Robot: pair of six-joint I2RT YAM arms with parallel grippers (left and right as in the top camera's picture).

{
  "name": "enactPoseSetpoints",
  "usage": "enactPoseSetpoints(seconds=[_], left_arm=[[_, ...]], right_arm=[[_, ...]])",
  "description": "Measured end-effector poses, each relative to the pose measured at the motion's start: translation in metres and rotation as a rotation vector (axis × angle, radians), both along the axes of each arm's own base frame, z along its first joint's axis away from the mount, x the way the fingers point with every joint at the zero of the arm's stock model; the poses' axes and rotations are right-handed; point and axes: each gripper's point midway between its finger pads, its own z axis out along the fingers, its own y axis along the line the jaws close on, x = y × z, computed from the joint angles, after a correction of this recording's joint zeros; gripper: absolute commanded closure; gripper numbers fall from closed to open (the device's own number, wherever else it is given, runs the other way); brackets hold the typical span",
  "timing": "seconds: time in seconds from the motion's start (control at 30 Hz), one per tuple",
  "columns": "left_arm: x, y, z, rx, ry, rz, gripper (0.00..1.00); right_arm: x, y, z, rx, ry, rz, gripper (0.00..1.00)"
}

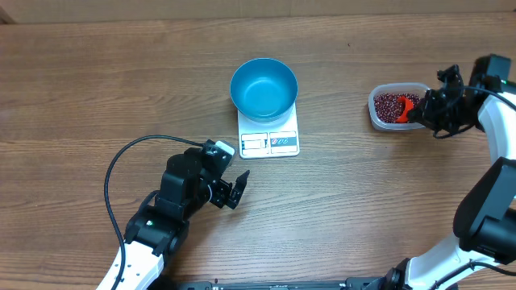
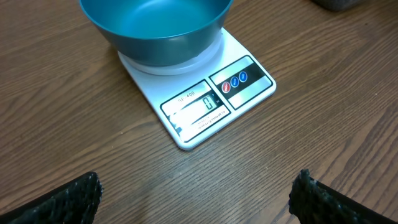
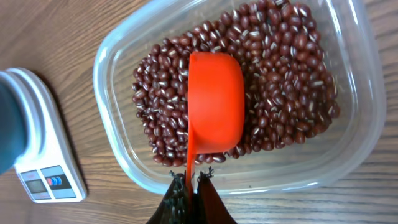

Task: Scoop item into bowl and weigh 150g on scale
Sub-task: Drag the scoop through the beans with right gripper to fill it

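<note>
Barely started: deep bright-blue bowl (image 1: 264,84) sits empty on the flat white scale (image 1: 270,143), right gripper (image 3: 191,185) clamped on an orange plastic scoop (image 3: 214,102) resting on the small red-brown beans (image 3: 280,74).

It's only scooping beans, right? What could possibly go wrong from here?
Beans could spill off the scoop while crossing the stretch of table between tub and bowl. The right jaws pinch only the scoop's thin handle end, so it might twist. A bump could shift the bowl on the scale.
</note>
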Motion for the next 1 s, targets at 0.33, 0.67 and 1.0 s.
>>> enactPoseSetpoints(seconds=[0.33,0.67,1.0], left_arm=[[0.000,0.000,0.000,0.000,0.000,0.000,0.00],[0.000,0.000,0.000,0.000,0.000,0.000,0.00],[0.000,0.000,0.000,0.000,0.000,0.000,0.00]], right_arm=[[-0.002,0.006,-0.002,0.090,0.001,-0.042,0.96],[0.005,0.015,0.003,0.175,-0.019,-0.072,0.96],[0.008,0.018,0.005,0.197,-0.037,-0.067,0.96]])
